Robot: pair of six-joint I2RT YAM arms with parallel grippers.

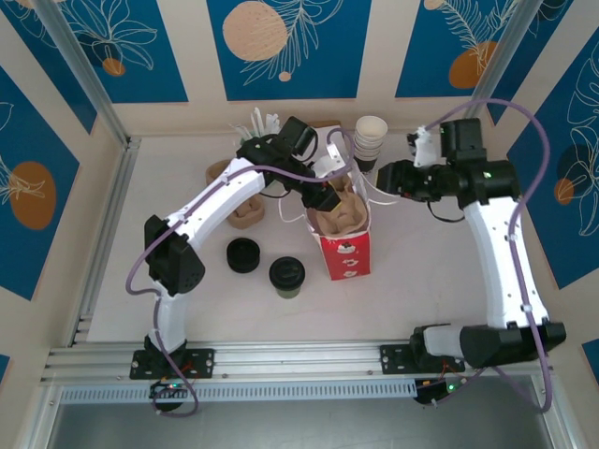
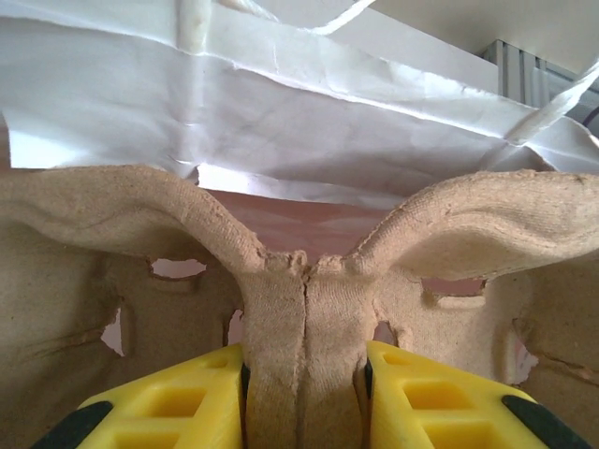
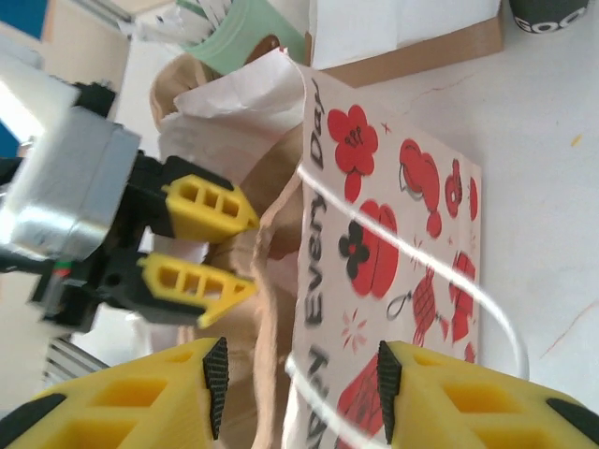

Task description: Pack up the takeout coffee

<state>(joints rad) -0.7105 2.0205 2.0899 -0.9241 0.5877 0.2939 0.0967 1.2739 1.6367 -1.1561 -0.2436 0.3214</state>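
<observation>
Takeout coffee (image 1: 286,274) is standing outside paper bag (image 1: 348,257). Left gripper (image 2: 304,374) is clamping pulp carrier (image 2: 468,224), probably to seat it inside the bag. Right gripper (image 3: 299,383) is hovering alongside, jaws apart.

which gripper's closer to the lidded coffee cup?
Left. The left gripper holds the cup carrier in the paper bag, behind the takeout coffee; right gripper is beyond the bag's right side.

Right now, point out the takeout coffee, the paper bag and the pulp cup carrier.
takeout coffee (image 1: 286,272), top external view, black lid centre
paper bag (image 1: 348,258), top external view, red printed side
pulp cup carrier (image 2: 304,346), left wrist view, central ridge
</observation>
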